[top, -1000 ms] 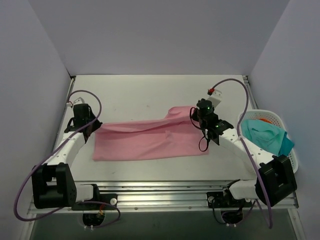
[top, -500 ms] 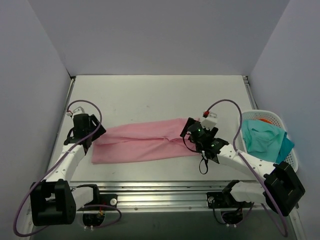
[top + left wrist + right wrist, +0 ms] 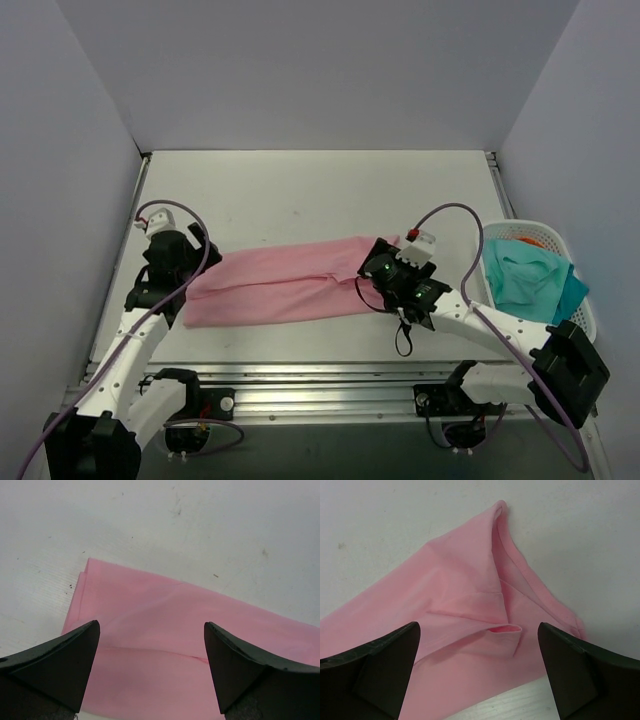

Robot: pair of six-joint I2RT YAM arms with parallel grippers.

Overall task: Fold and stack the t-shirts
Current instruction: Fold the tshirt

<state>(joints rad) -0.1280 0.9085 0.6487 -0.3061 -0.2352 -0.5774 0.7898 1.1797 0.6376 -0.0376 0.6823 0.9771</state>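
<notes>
A light pink t-shirt [image 3: 285, 283] lies flat on the table as a long folded band [image 3: 165, 630], running left to right between the arms. My left gripper [image 3: 151, 667] hovers open over the band's left end [image 3: 172, 262], nothing between its fingers. My right gripper [image 3: 478, 672] is open above the right end [image 3: 385, 272], where the cloth [image 3: 485, 610] bunches into a small raised fold. Neither gripper holds the cloth.
A white basket [image 3: 579, 265] stands at the right edge of the table, holding teal cloth [image 3: 527, 278] and something orange [image 3: 530, 241]. The white tabletop [image 3: 300, 190] stretches behind the shirt. A metal rail [image 3: 320, 385] runs along the near edge.
Both grippers went from shut to open and let go of the shirt's far edge. The shirt now lies folded narrower, and the right gripper has drawn nearer to the front edge.
</notes>
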